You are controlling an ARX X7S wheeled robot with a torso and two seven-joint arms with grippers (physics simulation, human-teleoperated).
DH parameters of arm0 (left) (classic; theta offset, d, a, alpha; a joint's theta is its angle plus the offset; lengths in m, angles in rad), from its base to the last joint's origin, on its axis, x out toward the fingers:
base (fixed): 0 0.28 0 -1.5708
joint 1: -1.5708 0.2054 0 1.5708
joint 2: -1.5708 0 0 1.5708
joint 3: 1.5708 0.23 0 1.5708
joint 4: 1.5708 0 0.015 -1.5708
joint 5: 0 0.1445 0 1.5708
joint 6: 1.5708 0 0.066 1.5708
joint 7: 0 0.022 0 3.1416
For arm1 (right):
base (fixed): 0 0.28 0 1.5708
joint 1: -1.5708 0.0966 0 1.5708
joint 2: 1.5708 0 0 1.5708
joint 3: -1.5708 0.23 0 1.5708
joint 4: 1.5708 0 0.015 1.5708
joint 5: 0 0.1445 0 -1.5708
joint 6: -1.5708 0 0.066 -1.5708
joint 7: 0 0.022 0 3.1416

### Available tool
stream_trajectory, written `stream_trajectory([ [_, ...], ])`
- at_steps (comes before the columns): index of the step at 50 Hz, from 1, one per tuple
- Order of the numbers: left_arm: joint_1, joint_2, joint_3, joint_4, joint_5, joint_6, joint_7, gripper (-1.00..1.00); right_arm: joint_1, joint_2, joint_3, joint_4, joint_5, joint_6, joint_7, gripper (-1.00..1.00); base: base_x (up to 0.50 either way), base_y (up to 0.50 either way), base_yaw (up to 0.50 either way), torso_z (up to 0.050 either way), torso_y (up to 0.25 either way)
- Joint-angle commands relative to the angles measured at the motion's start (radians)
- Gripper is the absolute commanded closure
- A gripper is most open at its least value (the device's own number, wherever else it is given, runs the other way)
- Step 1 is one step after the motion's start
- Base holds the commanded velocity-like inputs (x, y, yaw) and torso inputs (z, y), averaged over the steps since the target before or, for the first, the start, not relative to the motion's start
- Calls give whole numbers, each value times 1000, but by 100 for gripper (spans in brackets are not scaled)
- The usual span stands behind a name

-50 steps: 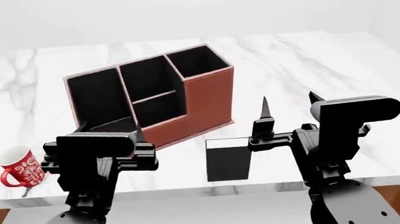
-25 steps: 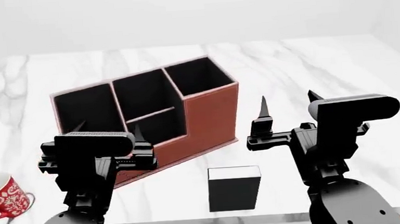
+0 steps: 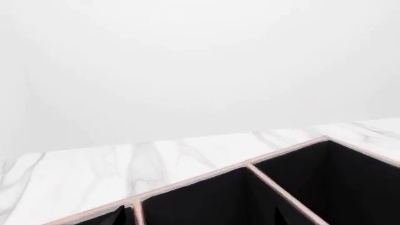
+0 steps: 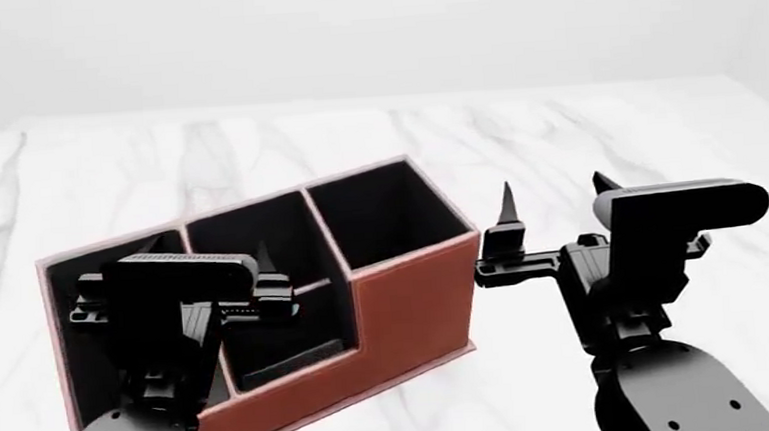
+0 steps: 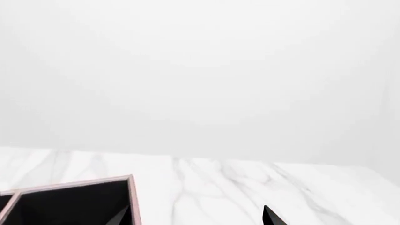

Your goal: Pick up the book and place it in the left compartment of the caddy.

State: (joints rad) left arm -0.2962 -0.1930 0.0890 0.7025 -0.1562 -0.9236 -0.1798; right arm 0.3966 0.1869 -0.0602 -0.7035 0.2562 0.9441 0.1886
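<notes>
- Caddy (image 4: 410, 304): reddish-brown outside, black lining inside, with a thin pale pinkish edge along the rims.
- Table (image 4: 648, 149): white marble with faint grey veins.
- Left gripper (image 4: 210, 256): black, with matte dark-grey housing.
- Right gripper (image 4: 555, 197): black, its fingers tapering to points.
- Backdrop: plain, pale grey-white, no pattern.

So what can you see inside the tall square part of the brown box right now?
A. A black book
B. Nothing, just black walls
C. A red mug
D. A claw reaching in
B. In the head view the tall square cell of the caddy shows only its black lining; no book or mug is in view, and the right claw hovers beside the caddy, not inside it.
</notes>
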Motion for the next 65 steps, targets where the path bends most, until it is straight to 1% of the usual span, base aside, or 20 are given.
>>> stream_trajectory([
  [1, 4, -5, 2, -1, -6, 4, -6, -100, -4, 4, 3, 1, 8, -10, 6, -100, 0, 0, 0, 0, 0],
  [33, 2, -14, -4, 20, -46, -19, -8, -100, 38, 24, 29, 68, -19, -12, 69, -100, 0, 0, 0, 0, 0],
  [35, -75, -17, -5, 87, -148, -223, 54, -100, 37, 25, 29, 68, -19, -11, 72, -100, 0, 0, 0, 0, 0],
  [37, -118, -18, -2, 128, -163, -306, 45, -100, 35, 26, 27, 69, -19, -12, 72, -100, 0, 0, 0, 0, 0],
  [38, -157, -12, -10, 153, -186, -394, 49, -100, 36, 26, 26, 73, -20, -14, 74, -100, 0, 0, 0, 0, 0],
  [39, -160, -11, -12, 156, -188, -400, 48, -100, 36, 26, 25, 73, -20, -14, 75, -100, 0, 0, 0, 0, 0],
  [40, -258, 39, -105, 200, -255, -550, 92, -100, 38, 27, 23, 75, -21, -13, 76, -100, 0, 0, 0, 0, 0],
  [41, -287, 26, -114, 205, -311, -646, 85, -100, 40, 27, 24, 74, -19, -10, 77, -100, 0, 0, 0, 0, 0],
  [42, -311, -19, -140, 169, -461, -647, -14, -100, 41, 27, 25, 73, -18, -7, 77, -100, 0, 0, 0, 0, 0],
  [43, -343, -68, -174, 113, -611, -647, -164, -100, 42, 27, 25, 73, -17, -7, 77, -100, 0, 0, 0, 0, 0],
  [44, -408, -139, -156, 77, -761, -646, -311, -100, 44, 28, 27, 74, -15, -6, 78, -100, 0, 0, 0, 0, 0],
  [45, -456, -188, -133, 40, -911, -645, -408, -100, 46, 28, 28, 79, -15, -7, 77, -100, 0, 0, 0, 0, 0],
  [46, -481, -211, -118, 0, -1061, -642, -475, -100, 46, 27, 28, 81, -14, -8, 77, -100, 0, 0, 0, 0, 0],
  [48, -513, -241, -99, 1, -1355, -627, -480, -100, 46, 27, 27, 81, -12, -8, 78, -100, 0, 0, 0, 0, 0],
  [50, -531, -263, -76, -20, -1436, -621, -486, -100, 45, 28, 25, 79, -11, -8, 79, -100, 0, 0, 0, 0, 0],
  [53, -541, -290, -36, -12, -1461, -618, -454, -100, 45, 29, 22, 80, -10, -8, 80, -100, 0, 0, 0, 0, 0],
  [55, -540, -304, -25, -45, -1522, -592, -490, -100, 47, 30, 23, 79, -8, -4, 80, -100, 0, 0, 0, 0, 0],
  [61, -597, -351, -11, -70, -1630, -562, -485, -100, 51, 30, 22, 80, -6, -3, 85, -100, 0, 0, 0, 0, 0],
  [64, -664, -395, 46, -117, -1757, -541, -507, -100, 50, 32, 19, 83, -6, -6, 86, -100, 0, 0, 0, 0, 0],
  [65, -700, -417, 90, -145, -1816, -539, -514, -100, 51, 32, 17, 84, -7, -6, 87, -100, 0, 0, 0, 0, 0],
])
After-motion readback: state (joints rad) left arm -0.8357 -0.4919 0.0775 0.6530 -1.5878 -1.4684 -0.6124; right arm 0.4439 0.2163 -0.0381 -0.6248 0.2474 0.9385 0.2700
